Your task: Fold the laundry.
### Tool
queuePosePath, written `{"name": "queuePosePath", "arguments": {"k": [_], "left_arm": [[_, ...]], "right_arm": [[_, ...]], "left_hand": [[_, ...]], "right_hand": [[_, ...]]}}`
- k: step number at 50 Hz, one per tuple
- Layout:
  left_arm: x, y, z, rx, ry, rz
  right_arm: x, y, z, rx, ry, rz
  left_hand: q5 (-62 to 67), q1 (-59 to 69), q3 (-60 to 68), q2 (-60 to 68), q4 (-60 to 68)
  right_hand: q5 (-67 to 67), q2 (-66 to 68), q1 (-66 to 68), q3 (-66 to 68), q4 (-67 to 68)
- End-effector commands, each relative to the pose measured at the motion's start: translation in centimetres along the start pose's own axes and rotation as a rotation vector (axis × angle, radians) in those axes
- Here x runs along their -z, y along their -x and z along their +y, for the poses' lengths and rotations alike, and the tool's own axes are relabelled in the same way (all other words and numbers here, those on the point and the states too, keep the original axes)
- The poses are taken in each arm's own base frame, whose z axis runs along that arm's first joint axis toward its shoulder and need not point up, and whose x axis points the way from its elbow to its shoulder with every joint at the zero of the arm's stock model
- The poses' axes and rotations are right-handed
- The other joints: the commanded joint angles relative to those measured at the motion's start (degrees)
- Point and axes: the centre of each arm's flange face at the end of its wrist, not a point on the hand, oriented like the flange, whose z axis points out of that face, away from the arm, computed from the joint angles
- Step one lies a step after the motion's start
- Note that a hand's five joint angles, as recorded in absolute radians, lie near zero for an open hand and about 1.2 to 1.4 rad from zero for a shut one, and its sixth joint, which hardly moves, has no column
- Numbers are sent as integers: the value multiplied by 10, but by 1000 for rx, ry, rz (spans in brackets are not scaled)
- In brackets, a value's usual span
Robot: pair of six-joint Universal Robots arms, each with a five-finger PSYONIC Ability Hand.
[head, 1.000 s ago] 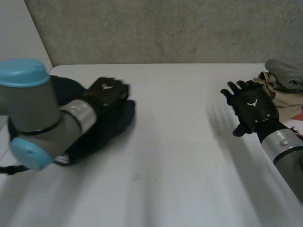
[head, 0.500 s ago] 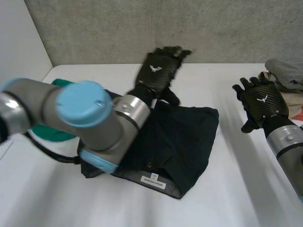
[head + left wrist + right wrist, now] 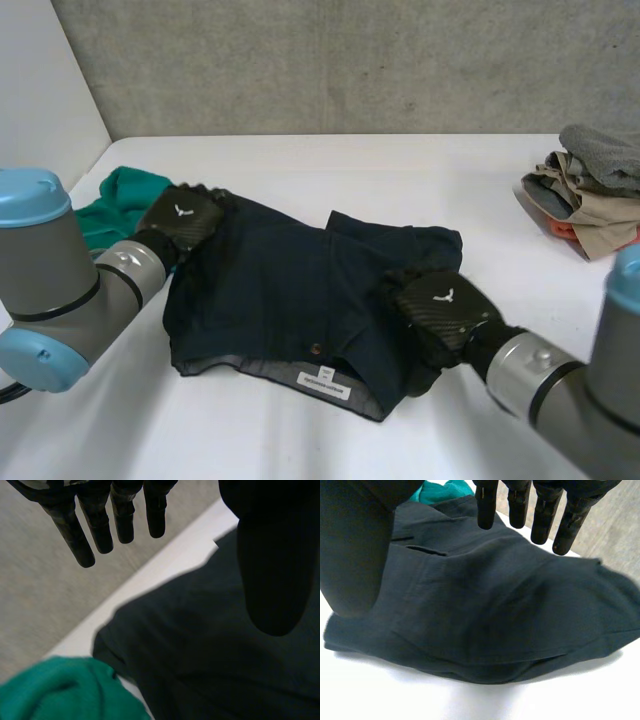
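Poised over a dark garment (image 3: 290, 285) spread on the white table (image 3: 400, 170), with the left hand (image 3: 185, 222) at one end and the right hand (image 3: 440, 305) at the other. Lying lengthwise from hand to hand, so equally near to both. Fingers straight and relaxed on each hand, clasping nothing; no telling whether resting on the cloth or just above it. Woven, matte and softly creased, with a small button (image 3: 316, 349) and a white label (image 3: 325, 381) at the edge beside the right hand. Crumpled green cloth (image 3: 115, 195) just beyond the left hand. Probably calls for pinching both ends at once. Stack (image 3: 590, 190) of folded clothes well apart from the right hand.
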Motion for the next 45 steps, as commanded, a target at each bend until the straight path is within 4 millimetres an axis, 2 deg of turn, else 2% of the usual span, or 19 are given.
{"name": "queuePosePath", "arguments": {"k": [1,5,9,12,13,15,16,17,18,21,24,25,27,28,32,35,38,41,45], "left_arm": [[-12,-3,24,10,34,120],[-17,-6,32,6,50,139],[-23,-8,39,-11,65,148],[-24,-13,42,-32,78,167],[-25,-14,44,-36,84,170],[-23,-18,48,-39,112,193],[-23,-19,48,-39,114,196],[-21,-22,47,-38,125,207],[-20,-23,46,-38,128,212],[-13,-37,35,-41,119,246],[-7,-37,22,-49,98,239],[-2,-36,11,-51,87,227],[5,-36,2,-40,85,213],[12,-37,-8,-20,84,199],[31,-46,-25,62,92,193],[46,-57,-32,114,96,211],[65,-86,-37,204,100,285],[71,-101,-40,255,101,326],[63,-135,-44,394,67,389]], "right_arm": [[-9,22,17,-95,42,4],[-14,34,24,-117,54,-17],[-21,37,31,-115,53,5],[-28,38,35,-98,53,45],[-29,38,36,-94,53,58],[-33,35,37,-85,53,97],[-35,32,37,-80,47,126],[-36,31,36,-78,41,137],[-38,27,34,-75,24,162],[-41,18,26,-59,-37,196],[-40,11,18,-12,-60,218],[-37,1,9,45,-83,249],[-36,-12,3,103,-91,287],[-36,-29,-2,174,-89,332],[-40,-67,-12,359,-84,422],[-44,-84,-24,448,-112,451],[-61,-104,-31,506,-140,452],[-80,-122,-38,531,-185,466],[-104,-140,-50,554,-283,501]], "left_hand": [[59,62,61,59,58],[88,91,90,87,87],[197,200,199,196,196],[341,345,344,341,341],[378,382,381,378,378],[519,523,522,519,519],[552,555,554,551,551],[643,647,646,643,643],[644,648,647,644,643],[644,648,647,644,643],[644,648,647,644,643],[644,648,647,644,643],[644,648,647,644,643],[644,648,647,644,643],[644,648,647,644,643],[644,648,647,644,643],[644,648,647,644,643],[644,648,647,644,643],[644,648,647,644,643]], "right_hand": [[-39,-28,-16,-22,-36],[-39,-28,-16,-22,-36],[-39,-28,-16,-22,-36],[-25,-14,-2,-8,-22],[22,33,45,38,25],[219,230,241,235,221],[401,412,424,417,404],[496,507,519,512,499],[659,671,682,676,662],[661,672,684,678,664],[661,672,684,678,664],[661,672,684,678,664],[661,672,684,678,664],[661,672,684,678,664],[661,672,684,678,664],[661,672,684,678,664],[661,672,684,678,664],[661,672,684,678,664],[661,672,684,678,664]]}}
